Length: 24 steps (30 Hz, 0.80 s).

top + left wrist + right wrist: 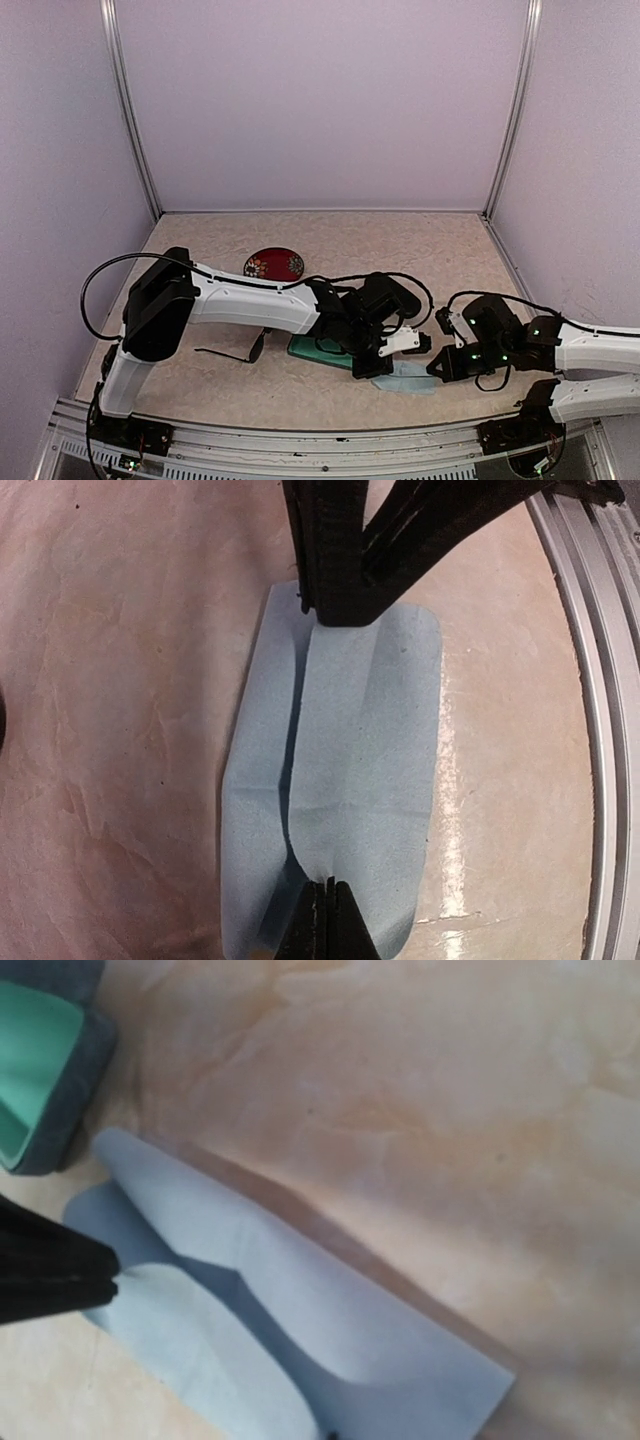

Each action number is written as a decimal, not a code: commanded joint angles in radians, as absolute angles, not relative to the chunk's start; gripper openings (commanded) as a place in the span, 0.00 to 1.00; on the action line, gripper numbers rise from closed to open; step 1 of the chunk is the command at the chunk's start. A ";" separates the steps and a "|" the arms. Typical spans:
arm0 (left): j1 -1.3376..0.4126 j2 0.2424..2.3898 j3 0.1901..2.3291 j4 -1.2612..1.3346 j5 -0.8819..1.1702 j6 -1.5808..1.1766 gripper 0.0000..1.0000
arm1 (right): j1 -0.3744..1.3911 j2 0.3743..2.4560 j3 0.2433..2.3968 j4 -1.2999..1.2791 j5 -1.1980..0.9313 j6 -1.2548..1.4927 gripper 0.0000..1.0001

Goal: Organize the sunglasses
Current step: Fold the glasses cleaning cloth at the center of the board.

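Blue-grey and soft, the pouch [350, 780] is stretched between my two sets of fingers over the pale mottled surface [420, 260]. My left fingers [325, 915] are pressed fully together on its near end, at the bottom middle of the left wrist view, with a pinch of fabric caught between them. My right fingers [335, 605] come in from the top of that same view, also fully closed, and bite the opposite end of the pouch. A long fold runs down the fabric from one grip to the other and raises a ridge along its middle. In the right wrist view the same ridge crosses the frame from middle left to the bottom edge, where my own right fingertips barely show. In the overhead view both grips sit at lower centre-right, with the pouch just under them. An open teal-lined case [318, 349] lies just left of the pouch, partly hidden under my left arm. The black-framed sunglasses [240, 353] lie flat on the surface further left, at lower left of centre in the overhead view, just beside that case and well apart from both sets of fingers. A dark red oval case [273, 264] lies above them in the frame, apart from everything else.
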<state>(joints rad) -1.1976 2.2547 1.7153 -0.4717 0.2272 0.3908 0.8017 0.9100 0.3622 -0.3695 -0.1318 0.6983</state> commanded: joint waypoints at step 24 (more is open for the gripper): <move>-1.237 2.184 1.633 -0.433 0.207 0.342 0.00 | 0.881 0.871 0.312 -0.426 -0.138 0.772 0.00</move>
